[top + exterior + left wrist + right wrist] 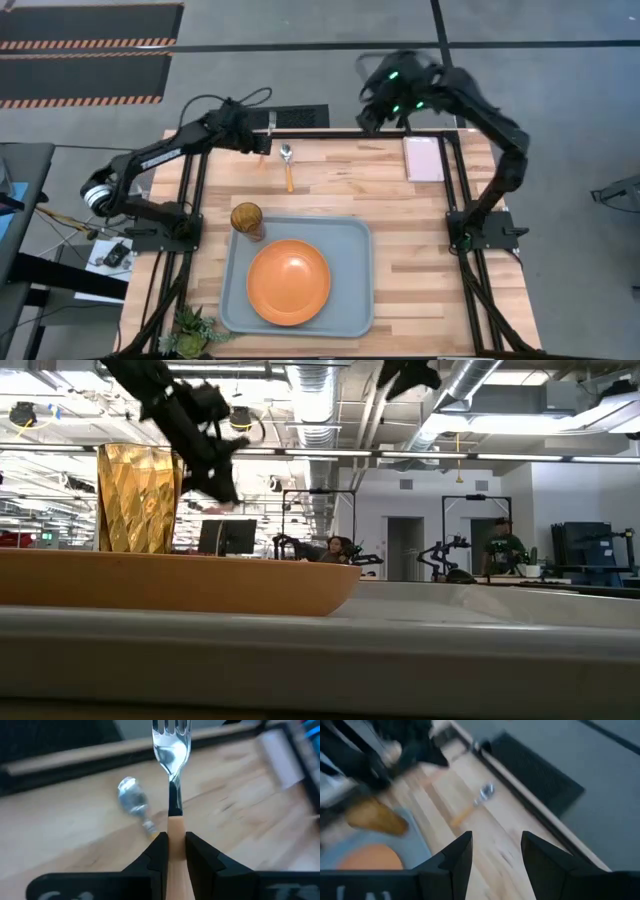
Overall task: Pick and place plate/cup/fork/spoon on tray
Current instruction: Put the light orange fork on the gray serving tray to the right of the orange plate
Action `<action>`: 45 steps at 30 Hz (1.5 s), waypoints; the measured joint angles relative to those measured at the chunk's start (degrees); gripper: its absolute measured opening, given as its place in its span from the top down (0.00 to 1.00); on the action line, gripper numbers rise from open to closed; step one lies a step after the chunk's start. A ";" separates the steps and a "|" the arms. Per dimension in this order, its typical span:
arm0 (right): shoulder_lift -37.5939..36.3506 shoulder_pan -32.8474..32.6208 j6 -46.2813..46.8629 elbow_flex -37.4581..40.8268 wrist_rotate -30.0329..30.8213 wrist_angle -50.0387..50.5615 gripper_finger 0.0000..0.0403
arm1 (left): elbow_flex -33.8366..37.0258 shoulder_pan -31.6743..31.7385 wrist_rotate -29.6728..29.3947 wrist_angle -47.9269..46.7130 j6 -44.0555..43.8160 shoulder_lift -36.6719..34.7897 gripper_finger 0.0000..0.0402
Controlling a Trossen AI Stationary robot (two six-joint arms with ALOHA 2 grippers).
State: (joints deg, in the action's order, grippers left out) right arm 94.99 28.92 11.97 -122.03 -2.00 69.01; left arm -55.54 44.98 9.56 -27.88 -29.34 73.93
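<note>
Left gripper [172,847] pinches the fork [171,750], raised above the table [400,210].

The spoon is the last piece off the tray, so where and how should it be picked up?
Take the spoon by its orange handle, from straight above. It lies flat on the bare wood with nothing beside it, and the slim straight handle gives the right tool, which is open, two parallel sides to close across.

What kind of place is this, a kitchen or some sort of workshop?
Most likely a robotics lab, not a kitchen. Exposed ceiling ducts run overhead, more robot arms stand in the room behind, and hazard-striped mats lie on the floor. The left claw holds a fork above a wooden table.
</note>
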 joint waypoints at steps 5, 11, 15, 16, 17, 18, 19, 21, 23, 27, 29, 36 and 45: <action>-5.79 5.24 4.95 9.44 -5.84 -13.48 0.53 | -2.92 -4.36 -3.30 1.28 -3.29 -4.73 0.91; -7.00 3.03 5.12 22.86 -6.25 -30.11 0.53 | -6.48 -9.89 -7.71 2.24 -7.06 -6.23 0.90; -2.30 -0.20 4.57 25.11 -6.98 -38.87 0.53 | -7.42 -13.49 -10.54 2.27 -7.98 -6.23 0.89; -0.93 -0.82 4.26 25.10 -7.03 -41.26 0.53 | -7.42 -14.27 -11.19 2.01 -8.38 -6.23 0.89; 0.20 -1.47 4.25 25.08 -7.03 -43.06 0.53 | -7.42 -14.99 -11.66 1.63 -8.78 -6.23 0.89; 1.40 -1.93 4.25 25.08 -7.02 -44.17 0.53 | -7.42 -15.78 -11.85 1.47 -9.04 -6.21 0.89; 2.55 -2.24 4.25 25.08 -7.10 -46.25 0.53 | -7.42 -16.55 -11.93 1.49 -9.40 -6.21 0.90; 4.25 -2.53 4.80 25.09 -7.42 -49.05 0.51 | -7.42 -17.89 -12.99 1.55 -9.79 -6.21 0.90; 5.57 -2.64 5.85 25.09 -8.61 -52.28 0.49 | -7.42 -19.27 -14.37 1.52 -10.15 -6.10 0.90; 7.46 -2.73 7.41 25.08 -10.18 -56.00 0.40 | -7.42 -20.78 -15.27 1.68 -10.70 -5.83 0.89; 8.28 -3.00 7.96 25.08 -10.64 -57.42 0.37 | -7.42 -21.72 -15.49 1.84 -10.80 -5.34 0.89; 9.35 -4.24 9.04 25.06 -10.99 -59.85 0.34 | -7.40 -23.48 -15.44 1.91 -11.01 -3.30 0.89; 9.32 -4.12 9.19 25.06 -9.89 -56.58 0.36 | -7.38 -25.93 -15.89 5.07 -11.90 -2.54 0.89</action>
State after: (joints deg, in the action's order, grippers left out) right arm 104.31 24.79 21.17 -96.97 -11.90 12.43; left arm -62.92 19.05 -6.33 -22.81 -41.23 71.40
